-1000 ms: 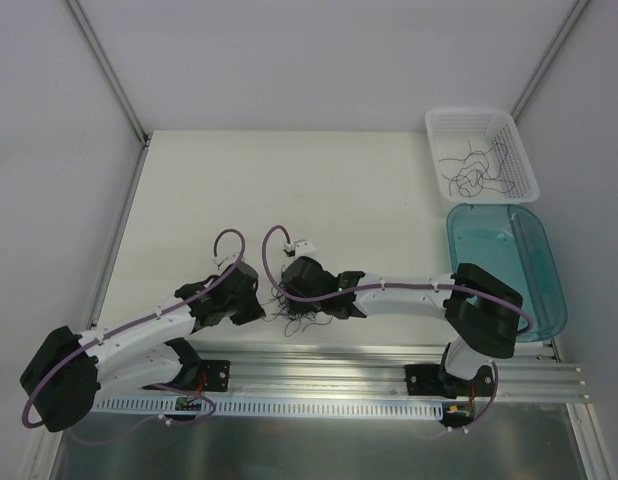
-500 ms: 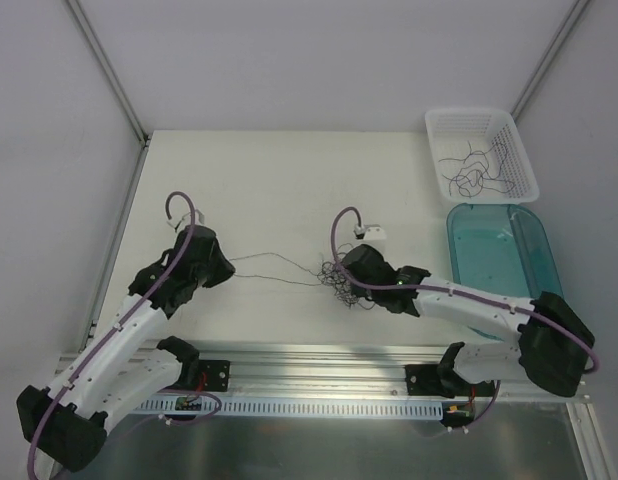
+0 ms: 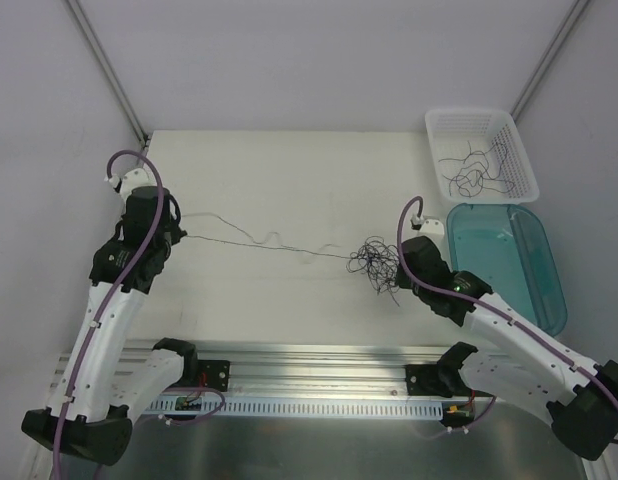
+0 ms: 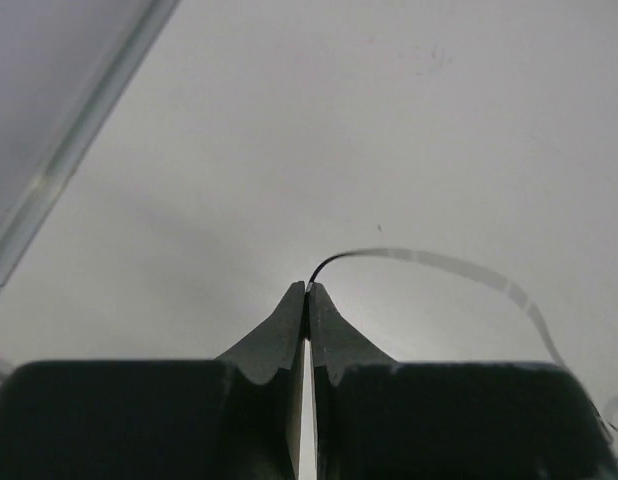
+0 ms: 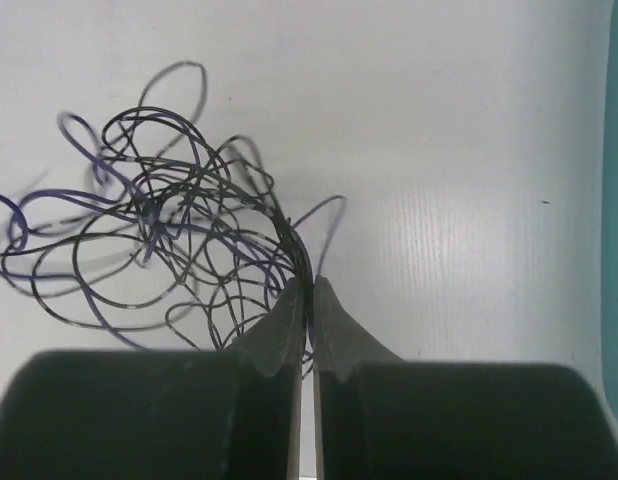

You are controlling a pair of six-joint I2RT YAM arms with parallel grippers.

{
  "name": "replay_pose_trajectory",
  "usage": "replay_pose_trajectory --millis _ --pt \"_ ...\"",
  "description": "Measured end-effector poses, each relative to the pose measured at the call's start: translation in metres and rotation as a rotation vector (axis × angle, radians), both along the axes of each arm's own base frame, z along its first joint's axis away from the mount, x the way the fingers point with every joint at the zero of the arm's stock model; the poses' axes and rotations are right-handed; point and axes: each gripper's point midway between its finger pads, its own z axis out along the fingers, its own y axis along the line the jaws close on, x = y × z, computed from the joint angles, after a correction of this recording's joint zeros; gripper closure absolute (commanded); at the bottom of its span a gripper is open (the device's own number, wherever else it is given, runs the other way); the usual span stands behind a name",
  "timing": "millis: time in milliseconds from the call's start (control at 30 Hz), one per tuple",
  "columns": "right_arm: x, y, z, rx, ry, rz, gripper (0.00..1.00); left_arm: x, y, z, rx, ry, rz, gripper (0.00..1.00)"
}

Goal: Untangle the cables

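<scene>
Fingers of the left gripper (image 4: 307,290) are pressed together partway along a single strand (image 4: 429,262). Those of the right gripper (image 5: 311,285) are clamped on the edge of the wad of cables (image 5: 169,230), right of centre over the bench (image 3: 289,170). The strand runs stretched between them. I judge a slow, level pull best, watching that snagged loops do not tighten into knots.

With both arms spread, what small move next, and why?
Probably pull the left gripper slightly farther left: it pinches one thin dark wire strand that runs into the curly purplish-black wad of cables clamped by the right gripper, so it may slide free.
</scene>
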Motion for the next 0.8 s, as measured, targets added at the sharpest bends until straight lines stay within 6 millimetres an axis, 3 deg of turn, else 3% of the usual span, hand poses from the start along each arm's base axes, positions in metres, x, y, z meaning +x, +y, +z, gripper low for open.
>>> replay_pose_trajectory --millis 167,333,467,633,733,800 --pt "-0.002 -0.013 -0.002 -0.017 0.022 -0.015 0.99 -0.005 0.051 0.013 0.145 0.024 0.168 1.0" --pt "-0.005 -0.013 -0.001 -0.022 0.039 0.008 0.99 -0.012 0.075 0.011 0.214 0.071 0.252 1.0" --pt "-0.005 0.0 0.002 0.011 0.054 0.052 0.99 -0.008 0.069 0.005 0.186 0.079 0.212 1.0" --pt "-0.004 0.01 -0.01 0.01 0.109 0.082 0.95 -0.007 0.06 -0.014 0.161 0.107 0.158 1.0" --pt "-0.004 0.019 -0.021 0.014 0.154 0.107 0.97 -0.005 0.045 -0.035 0.106 0.133 0.082 0.9" --pt "-0.005 0.025 -0.026 0.018 0.173 0.124 0.97 -0.006 0.034 -0.051 0.073 0.163 0.028 0.74"
